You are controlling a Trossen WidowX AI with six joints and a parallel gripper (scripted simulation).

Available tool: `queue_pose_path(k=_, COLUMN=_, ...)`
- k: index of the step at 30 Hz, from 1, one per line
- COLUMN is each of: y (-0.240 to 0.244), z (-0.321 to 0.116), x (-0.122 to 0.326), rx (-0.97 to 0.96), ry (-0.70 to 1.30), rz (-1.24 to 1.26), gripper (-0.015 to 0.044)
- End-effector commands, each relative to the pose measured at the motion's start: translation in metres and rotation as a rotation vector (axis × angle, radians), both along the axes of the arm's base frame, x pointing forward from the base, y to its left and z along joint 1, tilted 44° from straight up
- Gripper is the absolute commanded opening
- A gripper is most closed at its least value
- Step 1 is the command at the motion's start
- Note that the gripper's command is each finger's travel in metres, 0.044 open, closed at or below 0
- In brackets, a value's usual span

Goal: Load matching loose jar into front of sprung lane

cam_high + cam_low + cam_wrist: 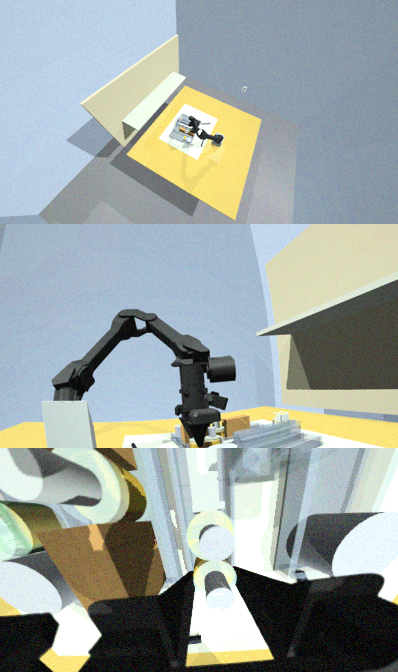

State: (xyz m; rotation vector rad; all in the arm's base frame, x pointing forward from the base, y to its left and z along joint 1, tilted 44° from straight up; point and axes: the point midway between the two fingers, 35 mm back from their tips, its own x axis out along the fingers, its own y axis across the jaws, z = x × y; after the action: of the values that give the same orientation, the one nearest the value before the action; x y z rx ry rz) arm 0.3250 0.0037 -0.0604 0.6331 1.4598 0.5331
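My gripper [212, 572] [199, 445] points down, shut on a jar with a pale round lid [201, 577] and a grey knob. The held jar stands at the front end of the sprung lane, between the fingertips. Directly behind it in the wrist view is the lane jar [194, 542], with the same pale lid and grey knob; the two lids are close together, and a yellow-brown body shows between them. A pale plate edge [209, 505] shows behind the lane jar. Fingers and lids hide the low front stop and the held jar's base, so floor contact cannot be told.
Left of the lane in the wrist view are a brown block [120, 558], a large lidded jar [111, 490] and a greenish-lidded jar [12, 535]. A grey cylinder [367, 545] is at the right. Clear lane walls [269, 432] run back from the gripper.
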Motion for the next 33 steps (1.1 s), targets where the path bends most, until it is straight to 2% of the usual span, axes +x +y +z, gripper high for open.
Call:
queue_pose_path(k=1, y=0.0006, z=0.0007, x=0.0015, rx=0.005, ry=-0.014, rz=0.001, gripper=0.0000)
queue_pose_path(k=18, y=0.0000, z=-0.0002, x=-0.0022, rx=0.005, ry=-0.014, rz=0.001, gripper=0.0000)
queue_pose_path(k=29, y=0.0000, z=-0.0003, x=-0.0017, rx=0.005, ry=-0.014, rz=0.001, gripper=0.0287)
queue_pose_path(k=33, y=-0.0018, z=0.0014, x=-0.0017, rx=0.005, ry=-0.014, rz=0.001, gripper=0.0287)
